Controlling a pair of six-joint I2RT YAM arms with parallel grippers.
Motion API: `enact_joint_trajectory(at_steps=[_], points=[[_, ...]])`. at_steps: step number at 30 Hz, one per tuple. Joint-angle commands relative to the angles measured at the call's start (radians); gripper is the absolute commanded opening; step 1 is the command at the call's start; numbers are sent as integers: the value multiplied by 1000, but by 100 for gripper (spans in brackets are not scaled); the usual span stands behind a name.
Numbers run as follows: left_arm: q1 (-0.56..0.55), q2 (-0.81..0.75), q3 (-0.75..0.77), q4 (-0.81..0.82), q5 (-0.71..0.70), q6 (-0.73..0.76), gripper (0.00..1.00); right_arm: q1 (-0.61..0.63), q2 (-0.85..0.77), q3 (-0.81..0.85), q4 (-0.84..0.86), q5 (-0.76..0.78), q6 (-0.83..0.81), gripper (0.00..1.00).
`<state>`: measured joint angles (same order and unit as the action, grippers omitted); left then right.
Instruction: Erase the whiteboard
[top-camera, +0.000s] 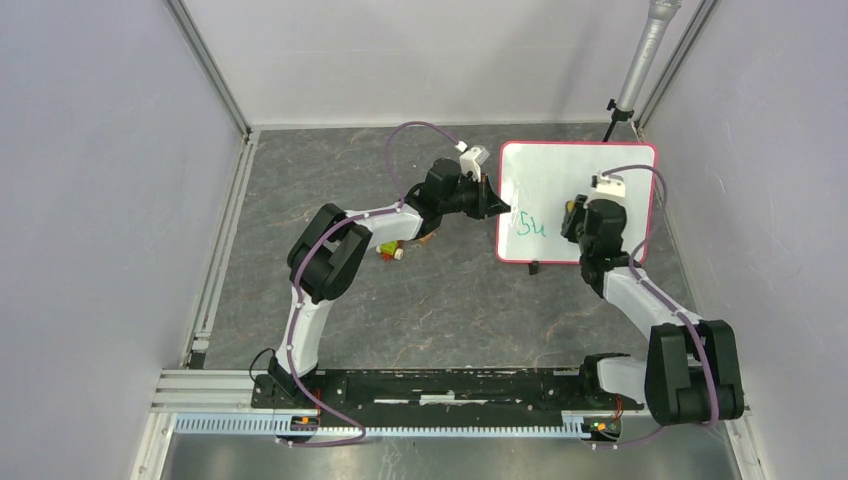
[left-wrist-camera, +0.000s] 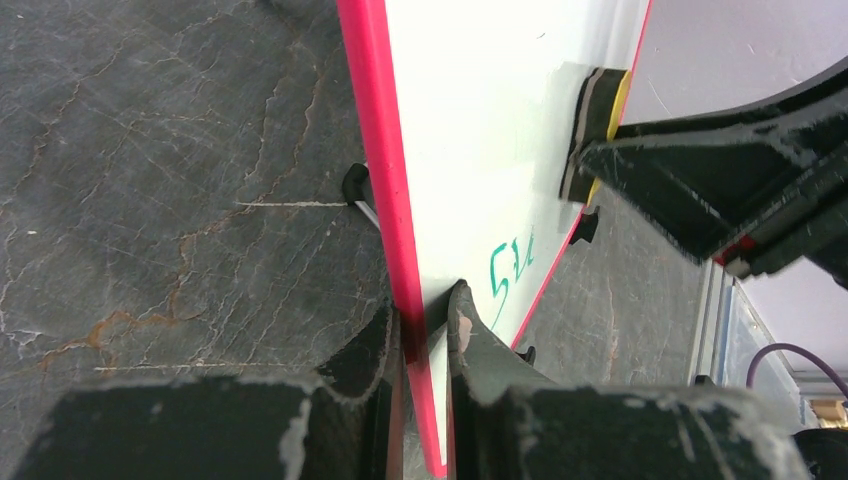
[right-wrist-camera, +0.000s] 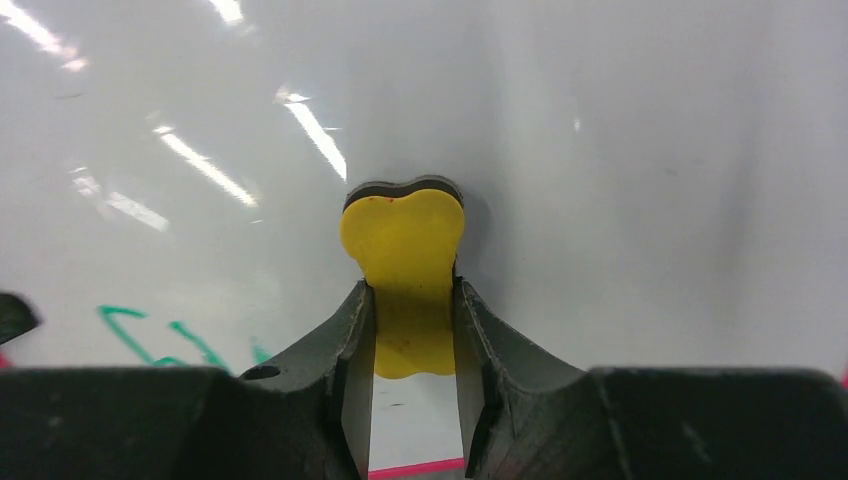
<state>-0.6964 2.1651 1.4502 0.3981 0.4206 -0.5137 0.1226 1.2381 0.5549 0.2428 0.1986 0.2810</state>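
The whiteboard (top-camera: 560, 180), white with a thin pink-red frame, lies at the right of the table with green marks (top-camera: 532, 226) near its front left corner. My left gripper (top-camera: 503, 209) is shut on the board's left edge; in the left wrist view its fingers (left-wrist-camera: 470, 330) clamp the pink frame (left-wrist-camera: 375, 150). My right gripper (top-camera: 575, 222) is over the board's middle, shut on a yellow eraser (right-wrist-camera: 405, 235) with a black pad, which is pressed flat on the white face (right-wrist-camera: 620, 150). The green marks (right-wrist-camera: 150, 335) lie to the eraser's left.
Small coloured items (top-camera: 390, 250) lie on the dark table under my left forearm. A grey pole on a stand (top-camera: 640, 60) rises behind the board's far right corner. Pale walls close in both sides and the back. A black foot (top-camera: 534, 267) sticks out at the board's front edge.
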Motion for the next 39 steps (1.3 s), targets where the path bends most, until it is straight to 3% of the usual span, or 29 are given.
enact_joint_trajectory(at_steps=[1,5,15,19,28,39], points=[[-2,68,-12,-144,-156,182,2,-101,-25,-51,-39,69,-39,31],[-2,69,-12,-143,-157,184,2,-76,-53,-63,-24,46,-54,31],[-3,68,-11,-145,-162,185,2,297,103,74,3,114,12,31],[-4,70,-10,-148,-164,183,2,360,179,170,-1,119,16,31],[-3,68,-11,-148,-163,184,2,345,191,223,-33,186,-6,32],[-3,65,-16,-141,-158,187,2,121,32,20,-57,172,-57,32]])
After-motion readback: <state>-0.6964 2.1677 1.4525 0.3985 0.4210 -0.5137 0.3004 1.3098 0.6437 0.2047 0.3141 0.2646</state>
